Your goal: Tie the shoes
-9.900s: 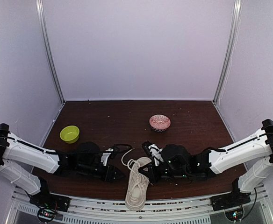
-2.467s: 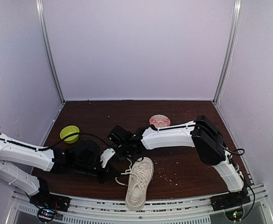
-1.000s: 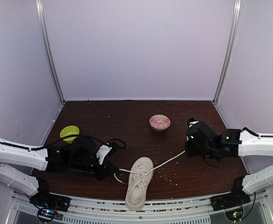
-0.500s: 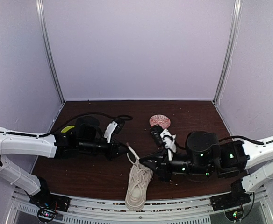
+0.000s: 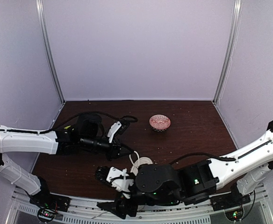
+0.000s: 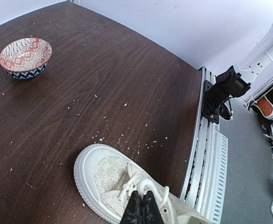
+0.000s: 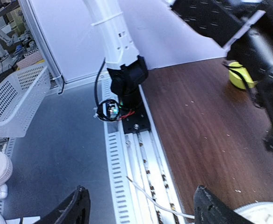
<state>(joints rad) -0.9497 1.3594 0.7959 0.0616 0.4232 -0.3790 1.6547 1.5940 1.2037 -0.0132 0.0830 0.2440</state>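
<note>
The shoe (image 6: 99,175) lies on the table (image 5: 192,121) at the middle of the near edge. Its toe points toward the far edge and its heel sits at the near edge beside the metal rail (image 6: 206,154). From above, most of it is hidden under the right arm, and only the toe and some white loops show. The left gripper (image 6: 142,205) reaches in from the left edge and hangs low over the tongue. Its fingers are pressed together, and the laces (image 6: 148,186) are pinched at their tips as a small raised loop. The right arm sweeps across the front of the table. It carries the right gripper (image 7: 141,205) past the near edge and over the rail, toward the near left corner. Its two fingers (image 7: 78,207) are spread wide with nothing between them. One loose lace end (image 7: 148,196) trails from the shoe across the rail below that gripper. A red patterned bowl (image 5: 160,122) stands well apart from the shoe, out toward the far edge and slightly right of the middle. A green bowl (image 7: 239,77) sits by the left edge, mostly covered by the left arm in the overhead view. Pale crumbs dot the dark wood around the toe.
</note>
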